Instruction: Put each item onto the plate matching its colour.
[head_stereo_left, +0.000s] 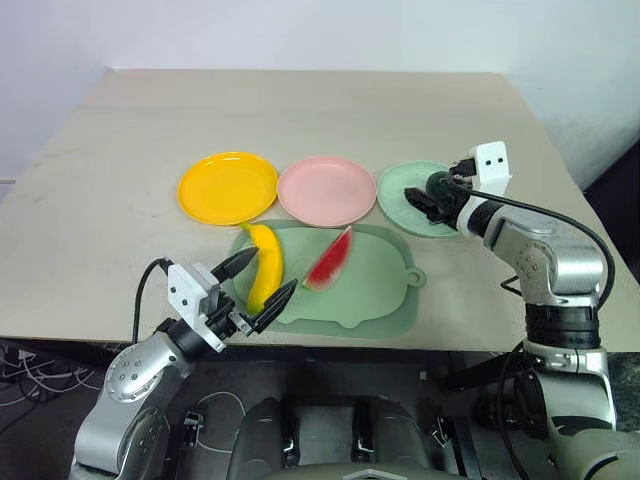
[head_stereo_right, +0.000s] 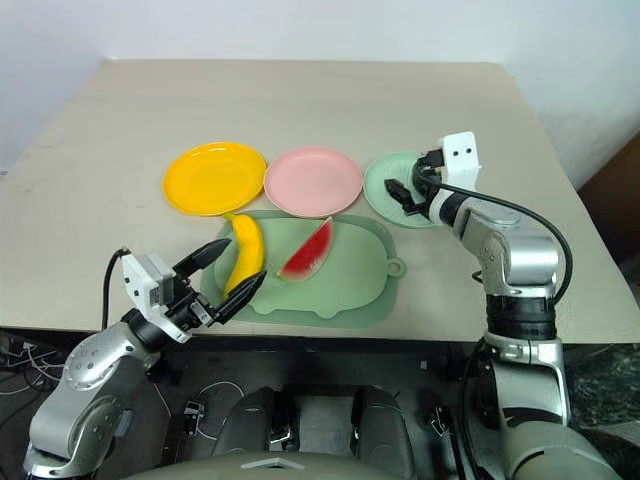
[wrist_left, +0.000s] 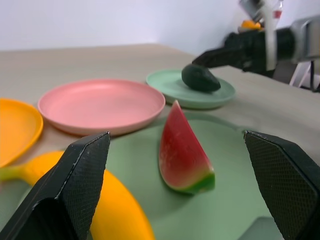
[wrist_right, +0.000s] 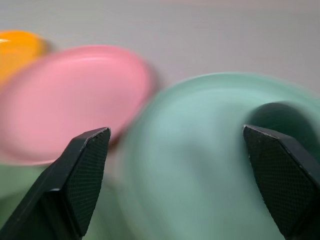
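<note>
Grippers, your left (head_stereo_left: 262, 282) and right (head_stereo_left: 418, 201), both gape wide, holding nothing. You have three plates (head_stereo_left: 326, 190) and three fruits: avocado (wrist_left: 200, 78) by the right one, banana (head_stereo_left: 264, 268) between the left fingers (head_stereo_left: 235, 264).

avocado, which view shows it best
The left wrist view: the avocado lies whole and sharp on the green plate, with the open right gripper just behind it. In the eye views that gripper mostly covers it. The right wrist view catches a dark blur at the edge.

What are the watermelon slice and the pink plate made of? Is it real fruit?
Not real, it seems. The watermelon wedge looks like smooth moulded plastic: even red, no seeds, a slight sheen. The pink plate also looks plastic, with a plain, matte, one-colour surface.
</note>
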